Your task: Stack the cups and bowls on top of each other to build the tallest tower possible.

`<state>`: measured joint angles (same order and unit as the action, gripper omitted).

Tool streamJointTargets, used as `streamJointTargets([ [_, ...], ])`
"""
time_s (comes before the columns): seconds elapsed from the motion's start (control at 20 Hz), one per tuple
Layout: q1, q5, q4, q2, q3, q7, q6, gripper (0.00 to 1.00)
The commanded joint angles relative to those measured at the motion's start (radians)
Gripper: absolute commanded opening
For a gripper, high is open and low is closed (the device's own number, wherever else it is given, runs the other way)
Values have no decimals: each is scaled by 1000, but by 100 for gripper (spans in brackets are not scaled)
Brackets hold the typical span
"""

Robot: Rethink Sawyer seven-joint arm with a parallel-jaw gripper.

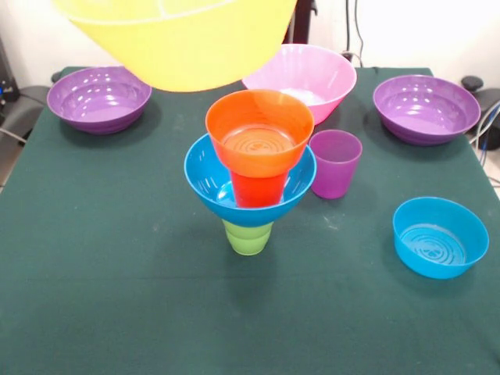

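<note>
The tower stands mid-table: a green cup (248, 237) at the bottom, a medium blue bowl (209, 181) on it, a red cup (258, 189) inside that, and a small orange bowl (259, 129) on top. A large yellow bowl (180, 39) hangs in the air at the top of the picture, above and slightly left of the tower, not touching it. Whatever holds it is hidden behind it, and the gripper does not show. Close to the tower's right stands a purple cup (334, 162), upright on the cloth.
A large pink bowl (312, 70) sits behind the tower. Two wide purple bowls (99, 98) (426, 108) rest at the far left and far right. A small blue bowl (440, 237) lies at the right. The green tablecloth (117, 297) covers the table.
</note>
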<state>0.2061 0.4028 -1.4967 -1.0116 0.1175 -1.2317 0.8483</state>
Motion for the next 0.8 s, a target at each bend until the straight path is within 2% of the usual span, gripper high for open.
streamJointTargets([
  [0.05,-28,-18,16,70,-6,-193,77,0],
  [0.5,-63,-30,47,122,-24,-241,46,0],
  [0.8,-82,-33,50,122,-35,-253,42,0],
])
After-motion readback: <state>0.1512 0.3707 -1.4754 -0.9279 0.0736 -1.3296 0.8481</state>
